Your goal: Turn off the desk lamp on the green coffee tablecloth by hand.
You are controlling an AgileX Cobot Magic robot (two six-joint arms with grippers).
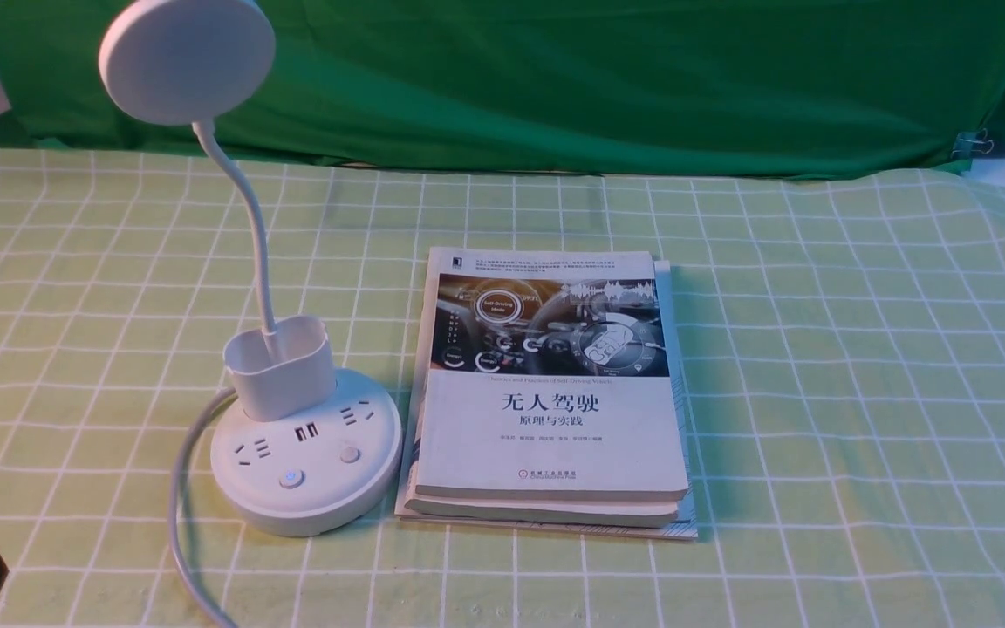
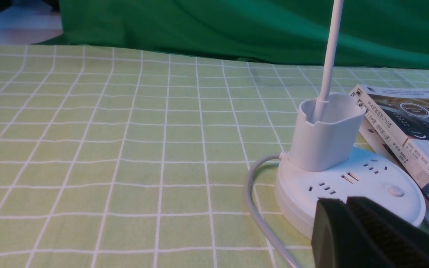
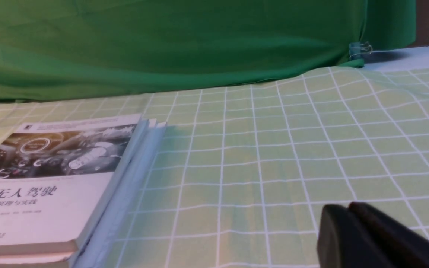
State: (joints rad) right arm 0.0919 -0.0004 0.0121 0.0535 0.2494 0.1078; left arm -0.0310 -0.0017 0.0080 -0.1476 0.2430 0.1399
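Left end effector (image 2: pixel 346 201) hovers near the desk lamp (image 2: pixel 317 134).

Matt plastic lamp (image 1: pixel 306 471), cloth w/ creases (image 1: pixel 816 392)

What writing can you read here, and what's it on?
"无人驾驶" on the top book
"原理与实践" on the top book, below that
"Self-Driving Mode" in a ring on its cover picture
"China Machine Press" at the foot of its cover
The small lines at its top and under the title are too small to read surely.
I can read no words on the lamp.
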